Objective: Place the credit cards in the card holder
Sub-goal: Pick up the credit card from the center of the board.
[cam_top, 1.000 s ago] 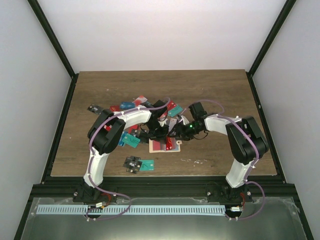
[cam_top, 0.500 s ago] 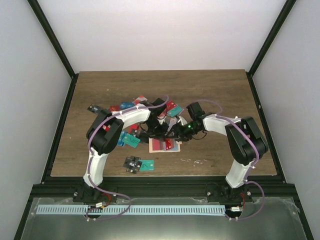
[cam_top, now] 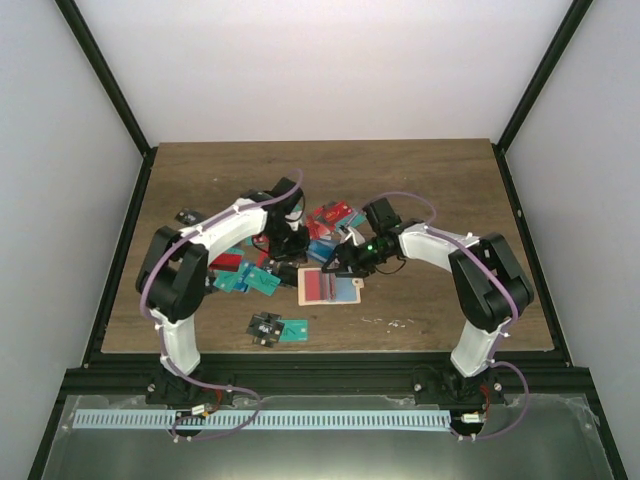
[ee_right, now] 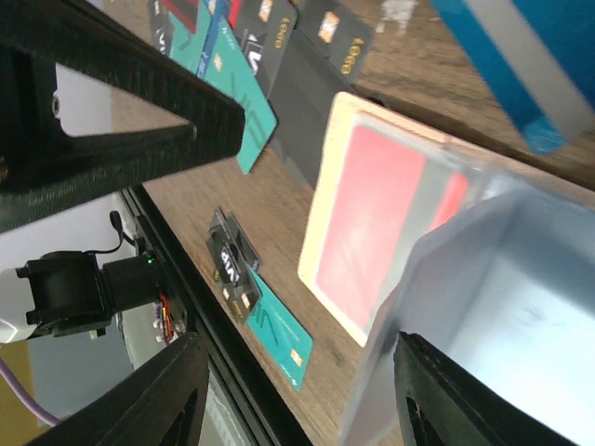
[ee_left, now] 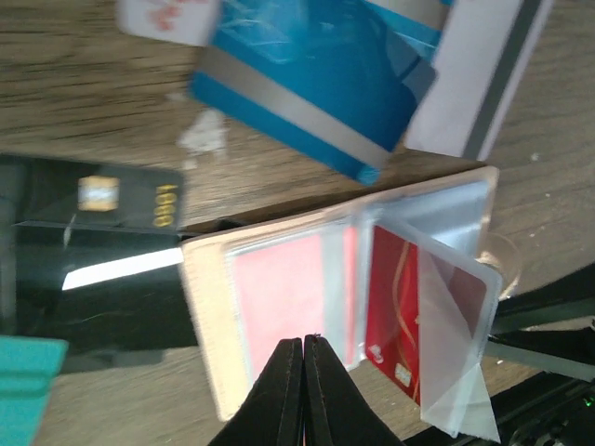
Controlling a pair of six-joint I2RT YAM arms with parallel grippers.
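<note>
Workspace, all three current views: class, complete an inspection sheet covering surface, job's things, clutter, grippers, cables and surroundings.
Surface: brown wooden table, cards scattered mid-table.
Job's things: card holder lies open, red cards in its pockets; credit cards lie loose around it; one teal card near the front edge.
Clutter: small black item beside that card, kind unclear; white specks.
Grippers: left gripper shut, nothing between its tips, pointing at the holder; right gripper open beside a raised sleeve.
Cables: purple cables loop along both arms.
Surroundings: white walls, black frame.
</note>
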